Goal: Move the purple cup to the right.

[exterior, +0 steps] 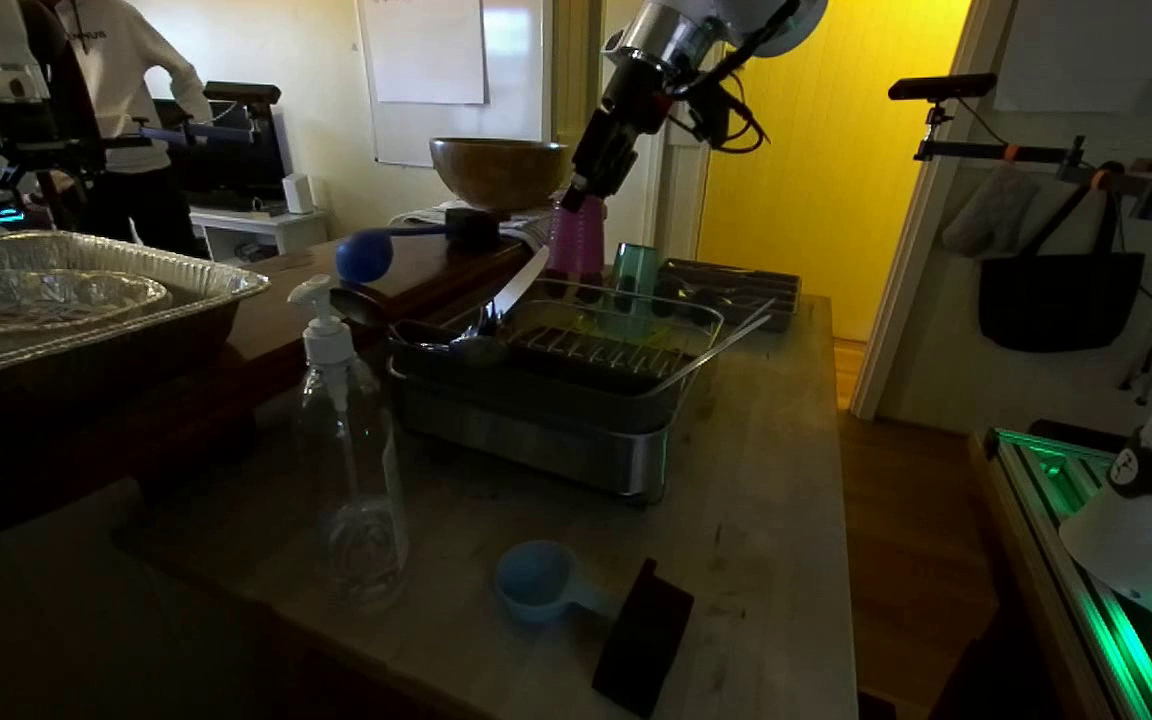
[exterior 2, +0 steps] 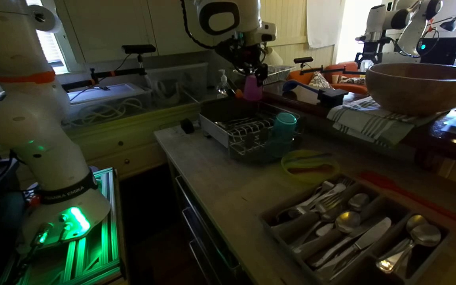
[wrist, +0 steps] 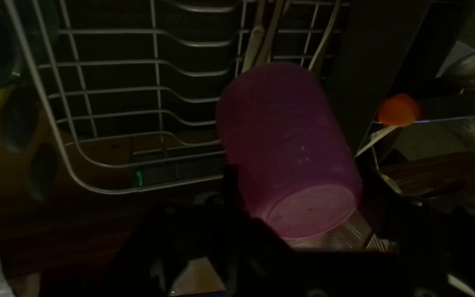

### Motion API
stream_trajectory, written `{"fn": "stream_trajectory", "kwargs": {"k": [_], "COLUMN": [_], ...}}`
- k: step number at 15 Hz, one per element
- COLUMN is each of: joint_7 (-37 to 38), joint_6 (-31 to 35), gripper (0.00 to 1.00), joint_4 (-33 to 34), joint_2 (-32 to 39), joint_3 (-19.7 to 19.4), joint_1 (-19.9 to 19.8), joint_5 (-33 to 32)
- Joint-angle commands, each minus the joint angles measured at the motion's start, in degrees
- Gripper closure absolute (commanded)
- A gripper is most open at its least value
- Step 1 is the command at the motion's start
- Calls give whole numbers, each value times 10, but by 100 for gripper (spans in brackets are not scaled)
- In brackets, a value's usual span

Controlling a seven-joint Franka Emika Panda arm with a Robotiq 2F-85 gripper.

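The black tool [wrist: 299,175] is gripping the upside-down, pinkish-purple plastic tumbler [exterior 2: 253,88] above the silvery metal dish rack [exterior: 536,440], near the pale bench's [exterior: 786,520] ledge-side long edge. Grasping seems done; moving rightward and releasing probably remain.

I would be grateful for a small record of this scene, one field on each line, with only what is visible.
Held item: pinkish-purple plastic tumbler, base up, mouth down
Grip: black two-fingered pincer, closed around it
Placement status: appears lifted, not set down; exact clearance from the rectangular metal dish rack unclear
By the rack: translucent green cylindrical tumbler
Cutlery: metal cutlery lying in a grey compartmented tray
Background: round brown wooden bowl on a striped cloth
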Motion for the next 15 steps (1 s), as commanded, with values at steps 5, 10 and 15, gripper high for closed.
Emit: {"fn": "stream_trajectory", "kwargs": {"k": [5,10,15], "joint_7": [-69,-85,-61], "joint_6": [-11,-13,-12], "gripper": [54,54,54], "joint_4": [-142,-211,-263], "joint_2": [-125,-184,-238], "joint_3": [-81,-127,-165], "joint_1": [11,10,-5], "joint_5": [-15,-37,-105]}}
